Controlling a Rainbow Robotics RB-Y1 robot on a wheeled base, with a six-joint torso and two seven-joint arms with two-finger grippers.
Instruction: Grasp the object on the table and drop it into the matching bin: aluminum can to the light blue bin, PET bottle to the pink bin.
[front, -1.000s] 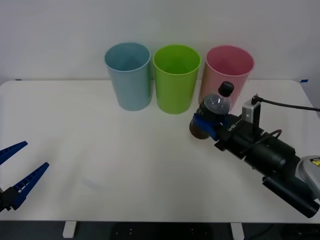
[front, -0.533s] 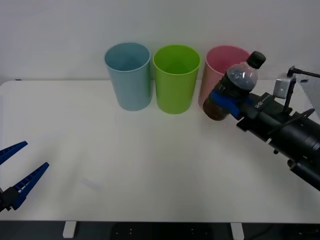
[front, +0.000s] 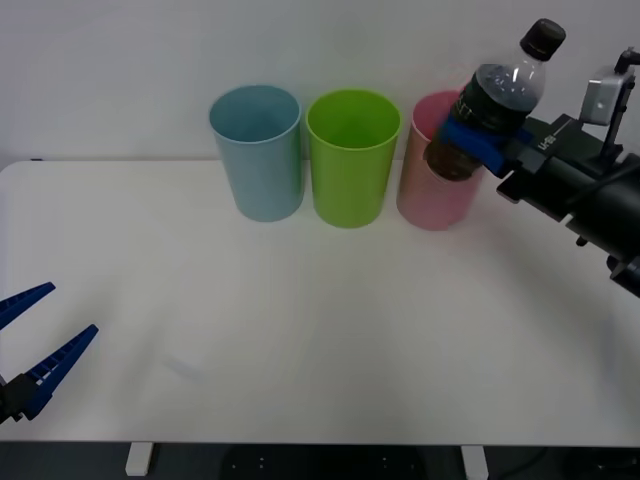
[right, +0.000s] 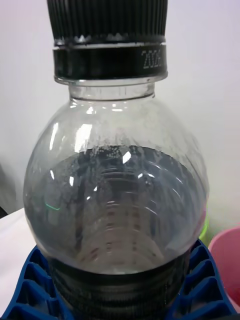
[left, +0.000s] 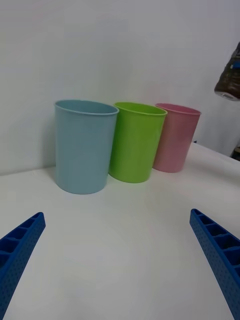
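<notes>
Three bins stand in a row at the far edge of your table (front: 300, 330) in the front view: the light blue bin (front: 257, 150), a lime green bin (front: 353, 156) and the pink bin (front: 435, 180). Your right gripper (front: 478, 138) has climbed since half a second ago; it now holds the PET bottle (front: 492, 100) clear of the table, tilted with its black cap uppermost, the bottle's base in front of the pink bin's rim, where earlier it hung lower, in front of that bin's wall. Its blue fingers are clamped around the bottle's lower body. Your left gripper (front: 30, 350) is parked at the near left corner as before, fingers spread apart. In the right wrist view, the bottle (right: 117, 190) stands close to the lens, dark liquid inside, ribbed blue fingers (right: 30, 290) pressed against both sides of its label band, with an edge of the pink bin (right: 227, 260) beside it. In the left wrist view, your left gripper (left: 120, 260) points at the three bins (left: 85, 145) (left: 135, 140) (left: 175, 136), its fingers wide apart, and the bottle's base (left: 230, 77) hangs in the air above and beyond the pink bin.
</notes>
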